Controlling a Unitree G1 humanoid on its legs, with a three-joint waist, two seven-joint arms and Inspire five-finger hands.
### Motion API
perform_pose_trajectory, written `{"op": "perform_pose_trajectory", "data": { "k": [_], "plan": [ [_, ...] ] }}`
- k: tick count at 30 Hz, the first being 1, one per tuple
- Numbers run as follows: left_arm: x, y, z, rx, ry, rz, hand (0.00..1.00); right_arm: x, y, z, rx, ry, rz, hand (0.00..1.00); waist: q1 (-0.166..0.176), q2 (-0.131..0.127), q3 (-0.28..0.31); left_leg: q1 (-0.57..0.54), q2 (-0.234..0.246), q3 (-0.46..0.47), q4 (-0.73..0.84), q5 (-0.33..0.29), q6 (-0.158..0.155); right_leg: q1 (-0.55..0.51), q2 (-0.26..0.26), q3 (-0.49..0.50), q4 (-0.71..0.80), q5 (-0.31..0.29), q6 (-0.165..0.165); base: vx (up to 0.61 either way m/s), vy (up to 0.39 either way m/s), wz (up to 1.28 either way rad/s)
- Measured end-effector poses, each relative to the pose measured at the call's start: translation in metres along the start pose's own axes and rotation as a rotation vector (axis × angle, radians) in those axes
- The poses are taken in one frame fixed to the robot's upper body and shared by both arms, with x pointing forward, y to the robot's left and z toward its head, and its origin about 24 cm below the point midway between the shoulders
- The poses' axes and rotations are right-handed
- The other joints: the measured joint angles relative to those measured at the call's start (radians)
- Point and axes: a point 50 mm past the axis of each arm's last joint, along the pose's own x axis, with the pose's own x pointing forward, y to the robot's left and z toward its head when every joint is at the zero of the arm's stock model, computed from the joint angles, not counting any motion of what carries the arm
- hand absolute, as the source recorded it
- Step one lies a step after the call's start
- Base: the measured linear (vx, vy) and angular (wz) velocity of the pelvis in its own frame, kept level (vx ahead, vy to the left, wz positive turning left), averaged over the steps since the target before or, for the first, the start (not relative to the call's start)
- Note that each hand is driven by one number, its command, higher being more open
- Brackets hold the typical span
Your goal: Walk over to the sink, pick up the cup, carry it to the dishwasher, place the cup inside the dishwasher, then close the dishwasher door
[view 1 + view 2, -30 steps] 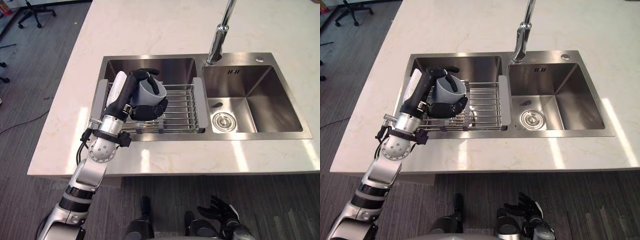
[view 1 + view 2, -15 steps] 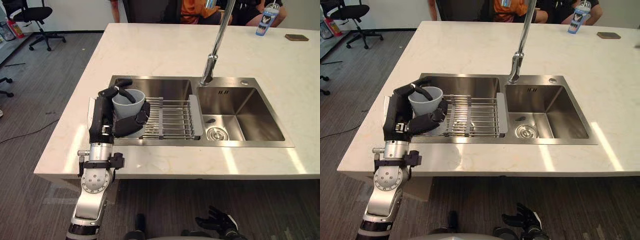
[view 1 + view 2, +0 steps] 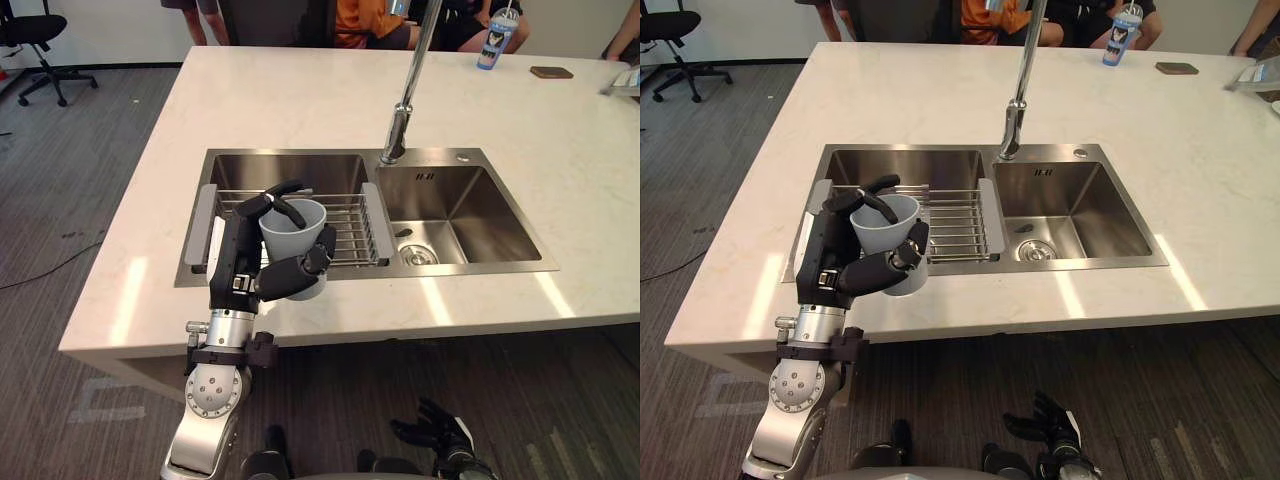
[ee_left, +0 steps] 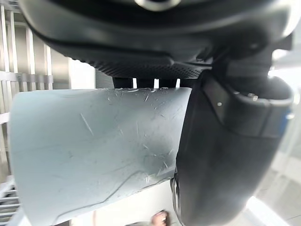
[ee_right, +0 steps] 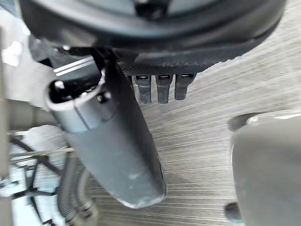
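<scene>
Left eye view | left hand fingers curled round grey cup, cup upright within the fingers | sink rack just beyond fingertips | right hand hangs low, fingers relaxed | carry: keep cup level, grip firm, clear surface edge before turning to dishwasher

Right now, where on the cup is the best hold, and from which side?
The cup is probably best held by its side wall, approached from the robot's left, as the left hand wraps it: it stands upright, mouth up, with no handle showing.
</scene>
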Motion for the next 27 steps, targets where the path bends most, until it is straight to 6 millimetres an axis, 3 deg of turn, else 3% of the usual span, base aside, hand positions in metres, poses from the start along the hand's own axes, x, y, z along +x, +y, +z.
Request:
{"op": "perform_pose_trajectory", "data": {
  "k": [1, 2, 3, 5, 6, 9, 10, 11, 12, 13, 14, 15, 17, 18, 19, 20, 23, 27],
  "plan": [
    [-0.004, 0.003, 0.0, -0.001, 0.009, 0.02, 0.3, 0.0, 0.0, 0.001, 0.0, -0.003, 0.002, 0.9, 0.009, -0.005, -0.006, 0.0, -0.007, -0.005, 0.003, 0.007, 0.01, 0.018, -0.015, -0.003, 0.104, -0.021, 0.02, -0.1, -0.031, 0.19],
    [-0.006, 0.006, 0.001, 0.005, 0.012, 0.034, 0.3, 0.0, 0.0, 0.002, 0.0, -0.008, 0.002, 0.9, 0.023, -0.015, -0.016, -0.014, -0.016, -0.007, 0.006, 0.014, 0.016, 0.042, -0.021, -0.003, 0.113, -0.02, 0.023, -0.19, -0.106, 0.22],
    [-0.007, 0.008, 0.003, 0.008, 0.004, 0.05, 0.3, 0.001, -0.001, 0.006, -0.004, -0.023, -0.002, 0.9, 0.051, -0.026, -0.028, -0.056, -0.027, -0.012, 0.014, 0.037, 0.009, 0.081, -0.022, -0.008, 0.013, -0.038, 0.013, -0.18, -0.092, 0.2],
    [-0.008, 0.005, 0.006, -0.011, -0.003, 0.058, 0.3, 0.002, -0.005, 0.014, -0.014, -0.052, -0.016, 0.9, 0.065, 0.007, -0.039, -0.113, -0.017, -0.026, 0.007, 0.081, 0.009, 0.088, 0.007, -0.019, -0.103, -0.053, 0.006, -0.18, -0.075, 0.21],
    [-0.007, 0.003, 0.011, -0.026, -0.025, 0.058, 0.3, 0.005, -0.004, 0.023, -0.016, -0.077, -0.019, 0.9, 0.068, 0.018, -0.038, -0.152, -0.008, -0.045, 0.002, 0.123, -0.027, 0.103, 0.024, -0.019, -0.189, -0.085, -0.024, -0.18, -0.098, 0.19],
    [-0.007, -0.002, 0.009, -0.046, -0.017, 0.052, 0.3, 0.009, -0.002, 0.033, -0.015, -0.101, -0.022, 0.9, 0.045, 0.041, -0.016, -0.167, 0.014, -0.083, 0.002, 0.175, -0.042, 0.126, 0.058, -0.03, -0.226, -0.114, -0.053, -0.26, -0.128, 0.26],
    [-0.007, -0.004, 0.008, -0.052, -0.012, 0.043, 0.3, 0.01, -0.003, 0.034, -0.013, -0.105, -0.03, 0.9, 0.041, 0.052, -0.009, -0.167, 0.016, -0.111, -0.009, 0.217, -0.063, 0.124, 0.072, -0.047, -0.214, -0.113, -0.067, -0.36, -0.099, 0.64],
    [-0.007, -0.009, 0.009, -0.063, -0.015, 0.016, 0.3, 0.008, -0.007, 0.032, -0.004, -0.104, -0.048, 0.9, 0.019, 0.036, -0.001, -0.172, 0.009, -0.14, -0.035, 0.262, -0.089, 0.115, 0.051, -0.1, -0.201, -0.116, -0.088, -0.43, -0.094, 0.82],
    [-0.007, -0.015, 0.011, -0.081, -0.022, -0.004, 0.3, 0.006, -0.01, 0.027, 0.014, -0.093, -0.07, 0.9, 0.017, 0.023, 0.003, -0.192, 0.004, -0.098, 0.135, 0.144, -0.011, 0.1, 0.026, -0.12, -0.175, -0.114, -0.088, -0.34, -0.078, 0.75],
    [-0.007, -0.016, 0.011, -0.086, -0.024, -0.01, 0.3, 0.005, -0.013, 0.025, 0.015, -0.09, -0.087, 0.9, 0.018, 0.021, 0.003, -0.191, 0.006, -0.08, 0.222, 0.071, 0.003, 0.098, 0.013, -0.123, -0.175, -0.107, -0.085, -0.28, -0.056, 0.42],
    [-0.006, -0.017, 0.013, -0.093, -0.036, -0.009, 0.3, 0.001, -0.019, 0.024, 0.012, -0.098, -0.103, 0.9, 0.017, 0.021, 0.002, -0.163, 0.026, -0.04, 0.345, -0.047, -0.003, 0.093, -0.004, -0.128, -0.18, -0.088, -0.082, -0.23, -0.014, 0.27],
    [-0.005, -0.017, 0.017, -0.105, -0.059, -0.009, 0.3, -0.002, -0.02, 0.024, 0.012, -0.109, -0.105, 0.9, 0.009, 0.021, 0.001, -0.106, 0.063, -0.007, 0.397, -0.12, -0.016, 0.09, -0.013, -0.137, -0.191, -0.067, -0.081, -0.2, 0.023, 0.3],
    [-0.003, -0.021, 0.019, -0.135, -0.078, -0.022, 0.3, -0.003, -0.019, 0.02, 0.02, -0.103, -0.107, 0.9, -0.017, 0.028, -0.025, -0.017, 0.098, 0.005, 0.358, -0.181, -0.046, 0.074, -0.017, -0.173, -0.238, -0.033, -0.066, -0.18, 0.1, 0.54],
    [-0.002, -0.025, 0.016, -0.143, -0.077, -0.035, 0.3, -0.004, -0.024, 0.016, 0.02, -0.086, -0.121, 0.9, -0.028, 0.043, -0.064, 0.048, 0.096, 0.004, 0.227, -0.196, -0.081, 0.051, -0.015, -0.188, -0.279, -0.017, -0.06, -0.15, 0.141, 0.6],
    [0.0, -0.026, 0.014, -0.144, -0.074, -0.038, 0.3, -0.004, -0.027, 0.016, 0.02, -0.084, -0.129, 0.9, -0.03, 0.056, -0.075, 0.083, 0.091, 0.005, 0.135, -0.198, -0.096, 0.044, -0.012, -0.198, -0.296, -0.007, -0.05, -0.09, 0.173, 0.49],
    [0.004, -0.025, 0.007, -0.13, -0.058, -0.043, 0.3, -0.001, -0.025, 0.012, 0.041, -0.058, -0.137, 0.9, -0.032, 0.056, -0.08, 0.122, 0.061, 0.008, 0.014, -0.147, -0.125, 0.041, -0.025, -0.2, -0.315, 0.019, -0.039, -0.03, 0.135, 0.33],
    [0.003, -0.015, -0.017, -0.077, 0.048, -0.004, 0.3, -0.003, -0.019, -0.002, 0.062, -0.008, -0.122, 0.9, -0.031, 0.047, -0.076, 0.139, 0.021, 0.004, 0.0, -0.126, -0.104, 0.097, -0.052, -0.202, -0.398, 0.083, 0.001, -0.02, 0.17, 0.16],
    [0.003, -0.01, -0.021, -0.06, 0.071, 0.017, 0.3, -0.003, -0.017, -0.009, 0.065, 0.026, -0.12, 0.9, -0.031, 0.046, -0.075, 0.138, 0.002, 0.002, 0.004, -0.121, -0.096, 0.122, -0.064, -0.202, -0.444, 0.114, 0.009, -0.01, 0.087, 0.04]
  ]
}}
